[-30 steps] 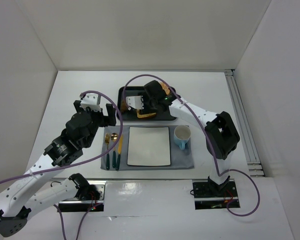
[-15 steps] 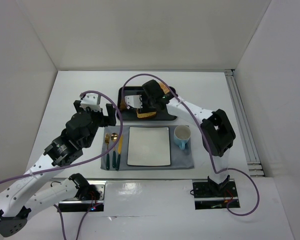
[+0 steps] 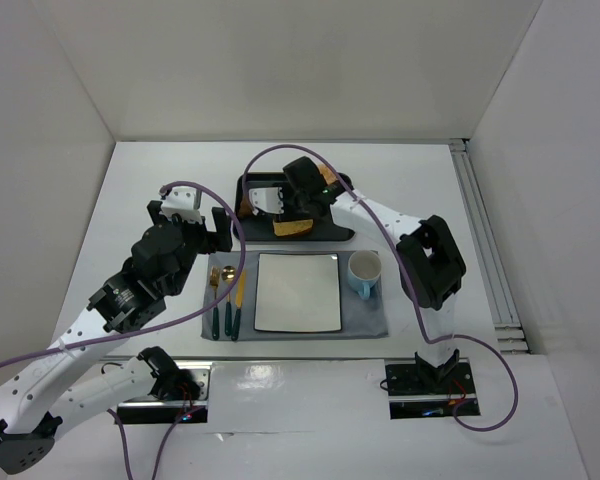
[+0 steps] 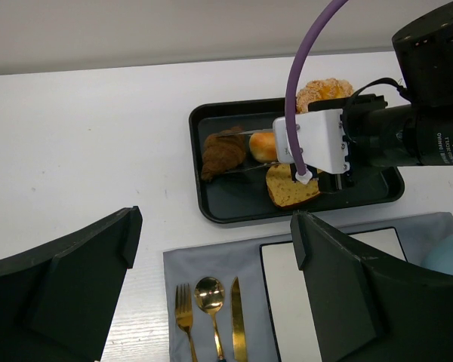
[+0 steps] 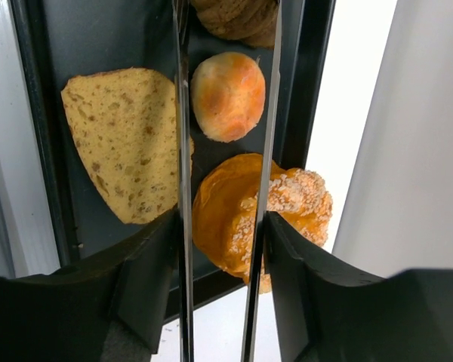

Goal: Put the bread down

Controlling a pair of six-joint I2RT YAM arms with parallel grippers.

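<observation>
**Right arm lined up on the bread, lift not yet made**

The bread, a dark ridged croissant, lies flat on the floor of the black tray, toward the tray's 9 o'clock end as the arms face it. Just at its 3 o'clock sits a small round bun. A toast slice lies at that bun's 5 o'clock, and a big sugared bun rests at the tray's far rim, near 1 o'clock.

The right gripper reaches in from 3 o'clock, low over the tray. Its two thin blades are narrow and parallel, passing either side of the round bun with their tips at the croissant. The wrist view cuts the tips off, so I cannot tell whether they press on the bread.

The left gripper hangs near the tray's 9 o'clock, fingers wide, holding nothing.

At the tray's 6 o'clock a white square plate lies on a grey mat. A cup stands at the plate's 3 o'clock and cutlery lies at its 9 o'clock.

The step in hand looks like the pick. The next move calls for closing on the croissant alone, though the round bun lying between the blades may get squeezed or dragged. After that comes a straight lift and a carry toward 6 o'clock, the plate being the likely landing place.
</observation>
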